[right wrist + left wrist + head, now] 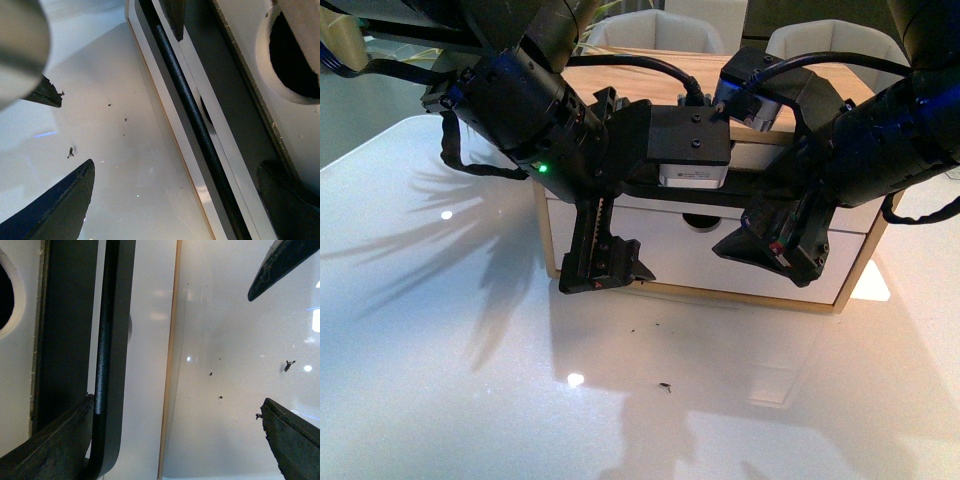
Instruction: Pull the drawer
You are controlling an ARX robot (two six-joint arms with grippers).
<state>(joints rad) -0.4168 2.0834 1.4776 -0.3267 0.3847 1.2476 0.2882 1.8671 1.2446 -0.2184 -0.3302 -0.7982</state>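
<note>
The drawer (20, 365) has a white front, a half-round notch (4, 295) and a black bar handle (102, 365) in a dark oblong recess. In the front view both arms hide that handle. My left gripper (175, 440) is open: one finger (50, 450) sits in the recess against the bar, the other (292, 440) hangs over the table. My right gripper (172, 200) is open too and straddles the same bar (190, 110), with one finger (285, 200) on the recess side and one finger (60, 205) over the table. Both grippers (605, 270) (775, 250) stand at the cabinet's front.
A wooden cabinet (865, 265) stands on a glossy white table (470, 350). Below the handle is a second white front (690, 255) with only a notch (698, 220). Small dark specks (664, 386) lie on the table. Chairs (820, 40) stand behind.
</note>
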